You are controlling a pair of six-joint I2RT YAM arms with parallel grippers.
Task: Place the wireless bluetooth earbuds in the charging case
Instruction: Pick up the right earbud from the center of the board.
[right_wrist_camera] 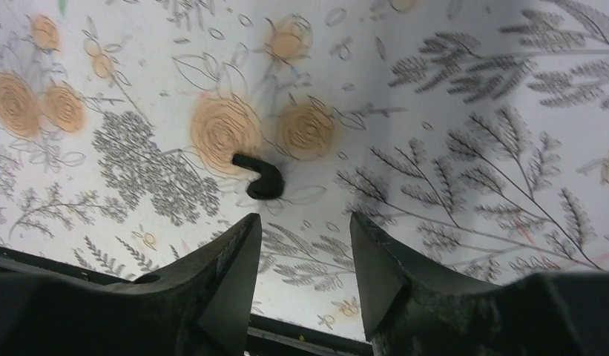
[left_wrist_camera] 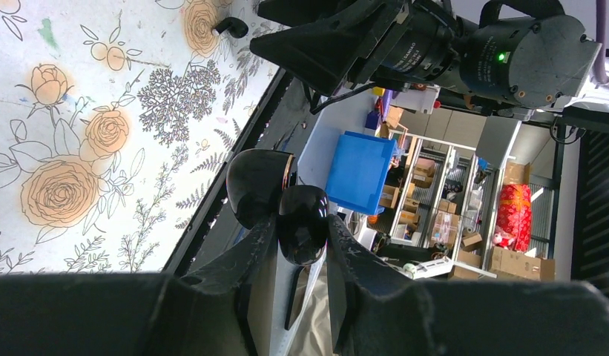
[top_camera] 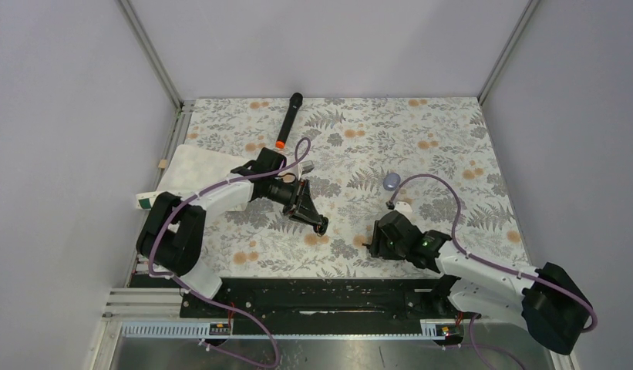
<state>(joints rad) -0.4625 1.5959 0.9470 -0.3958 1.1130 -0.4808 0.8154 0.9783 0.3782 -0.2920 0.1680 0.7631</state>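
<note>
Right wrist view: the open right gripper (right_wrist_camera: 305,222) should drop straight over the tiny black bean-shaped earbud (right_wrist_camera: 260,176) on the flowery table (right_wrist_camera: 464,44) and pinch softly; the left gripper (left_wrist_camera: 303,236) grips the shiny black charging case (left_wrist_camera: 301,211).

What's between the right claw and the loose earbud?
Only bare floral cloth separates the right claw from the earbud, as the right wrist view shows.

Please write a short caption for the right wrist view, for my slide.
Open jaws pointing at one black earbud lying on the floral tablecloth.
</note>
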